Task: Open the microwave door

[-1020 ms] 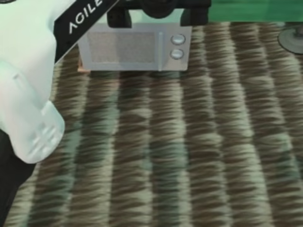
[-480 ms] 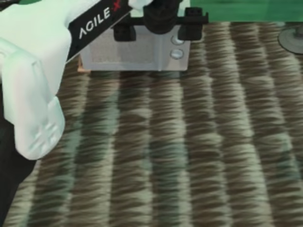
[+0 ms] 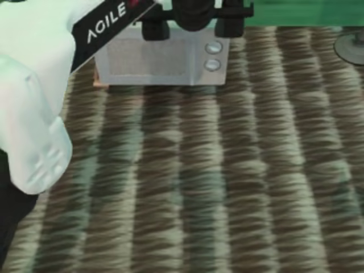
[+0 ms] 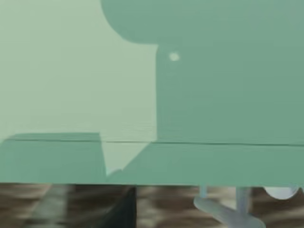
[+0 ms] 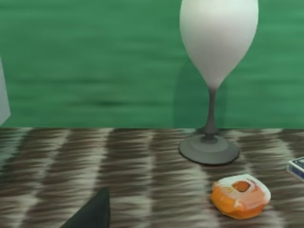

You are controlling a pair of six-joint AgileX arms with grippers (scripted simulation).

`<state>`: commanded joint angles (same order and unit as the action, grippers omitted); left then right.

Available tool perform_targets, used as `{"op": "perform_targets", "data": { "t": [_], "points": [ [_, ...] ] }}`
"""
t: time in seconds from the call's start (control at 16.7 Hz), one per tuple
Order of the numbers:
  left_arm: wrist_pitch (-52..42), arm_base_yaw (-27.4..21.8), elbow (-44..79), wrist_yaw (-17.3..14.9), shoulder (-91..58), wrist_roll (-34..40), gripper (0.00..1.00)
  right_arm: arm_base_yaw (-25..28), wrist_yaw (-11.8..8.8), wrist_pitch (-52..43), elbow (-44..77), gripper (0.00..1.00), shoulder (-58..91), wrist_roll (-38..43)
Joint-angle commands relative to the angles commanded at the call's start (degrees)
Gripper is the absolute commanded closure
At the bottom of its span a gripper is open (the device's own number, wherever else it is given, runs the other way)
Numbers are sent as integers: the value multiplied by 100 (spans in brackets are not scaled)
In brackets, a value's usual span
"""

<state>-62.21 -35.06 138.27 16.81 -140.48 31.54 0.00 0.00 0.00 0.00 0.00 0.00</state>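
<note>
The microwave stands at the far edge of the table, left of centre, with two round silver knobs on its right panel. The microwave door, with its grey mesh window, lies flush with the front and is shut. My left gripper hangs over the microwave's top front edge, open, with its two black fingers spread wide and nothing between them. In the left wrist view a pale green surface fills most of the picture. One dark fingertip of my right gripper shows in the right wrist view; that arm is outside the top view.
A wine glass stands at the far right of the table, its base showing in the top view. Near it lie an orange-and-white item and the corner of a blue box. A brown striped cloth covers the table.
The left gripper dipped over the door's upper front half a second ago and has since drawn back toward the far edge. The door has stayed shut.
</note>
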Motion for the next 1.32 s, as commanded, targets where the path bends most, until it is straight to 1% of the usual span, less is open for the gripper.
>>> {"op": "perform_targets", "data": {
  "t": [0.48, 0.54, 0.96, 1.02, 1.14, 1.32],
  "points": [
    [0, 0, 0, 0, 0, 0, 98, 0, 0, 0, 0, 0, 0, 0],
    [0, 0, 0, 0, 0, 0, 100, 0, 0, 0, 0, 0, 0, 0],
    [0, 0, 0, 0, 0, 0, 100, 0, 0, 0, 0, 0, 0, 0],
    [-12, -146, -219, -52, 140, 28, 100, 0, 0, 0, 0, 0, 0, 0],
    [44, -151, -320, -28, 206, 32, 100, 0, 0, 0, 0, 0, 0, 0],
    [277, -151, -847, 31, 491, 79, 100, 0, 0, 0, 0, 0, 0, 0]
  ]
}}
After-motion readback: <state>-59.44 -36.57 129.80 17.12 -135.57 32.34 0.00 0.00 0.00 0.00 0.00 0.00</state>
